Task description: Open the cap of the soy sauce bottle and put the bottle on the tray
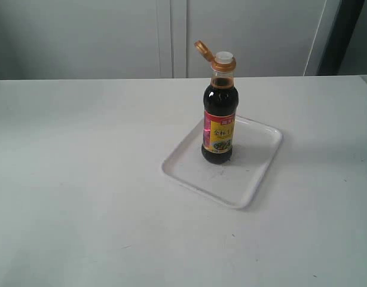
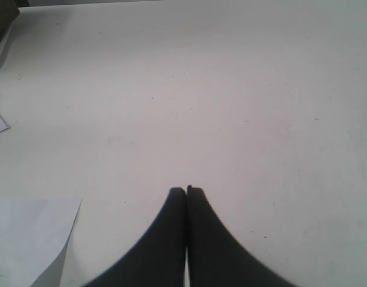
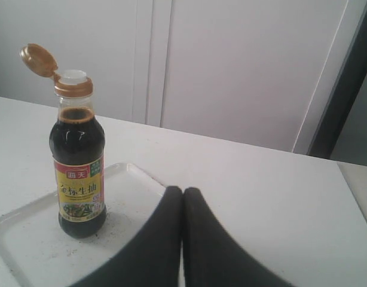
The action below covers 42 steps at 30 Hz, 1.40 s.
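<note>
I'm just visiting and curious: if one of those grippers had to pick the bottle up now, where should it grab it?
Probably around the wide, round body of the bottle at the label, coming in level from the side. It stands upright on the tray, so its sides are free. The cap is flipped open over a narrow neck, so gripping from above looks awkward. The right gripper, now shut, faces it.

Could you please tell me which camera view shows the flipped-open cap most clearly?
The right wrist view: the cap looms large, lid hinged back off its white spout. The exterior view shows it open too, only smaller. The left wrist view shows none of it.
</note>
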Motion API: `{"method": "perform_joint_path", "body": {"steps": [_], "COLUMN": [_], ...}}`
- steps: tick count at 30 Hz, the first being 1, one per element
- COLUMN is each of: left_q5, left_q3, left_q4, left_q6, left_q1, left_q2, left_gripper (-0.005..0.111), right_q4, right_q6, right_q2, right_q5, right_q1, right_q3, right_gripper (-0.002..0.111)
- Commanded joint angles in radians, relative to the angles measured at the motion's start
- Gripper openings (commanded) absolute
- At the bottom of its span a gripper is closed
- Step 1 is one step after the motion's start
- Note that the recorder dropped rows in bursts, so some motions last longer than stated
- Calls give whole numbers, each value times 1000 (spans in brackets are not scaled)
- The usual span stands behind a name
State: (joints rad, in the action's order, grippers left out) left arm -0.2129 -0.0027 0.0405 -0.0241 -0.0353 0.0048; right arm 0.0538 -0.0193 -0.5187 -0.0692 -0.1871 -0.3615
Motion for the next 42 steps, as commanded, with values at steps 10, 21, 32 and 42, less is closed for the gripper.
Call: {"method": "perform_joint_path", "body": {"steps": [10,21,32,42], "left_q5": [4,4,4,4], "left_q3": [3,3,3,3], "left_q4": [12,12,12,12], "left_q6": [-1,-1,-1,-1], "left_q1": [3,3,3,3], "left_q2": [-5,-5,-5,-5], "left_gripper": [0,0,0,0], "right_q4": [-2,-2,1,-1], "right_q6": [4,4,-4,-4], "right_q2": [5,5,5,86], "right_q5": [11,11,11,-82], "right_q1": [-2,-2,-2,-2], "right_q3": [3,3,3,3], "right_gripper": [0,0,0,0]}}
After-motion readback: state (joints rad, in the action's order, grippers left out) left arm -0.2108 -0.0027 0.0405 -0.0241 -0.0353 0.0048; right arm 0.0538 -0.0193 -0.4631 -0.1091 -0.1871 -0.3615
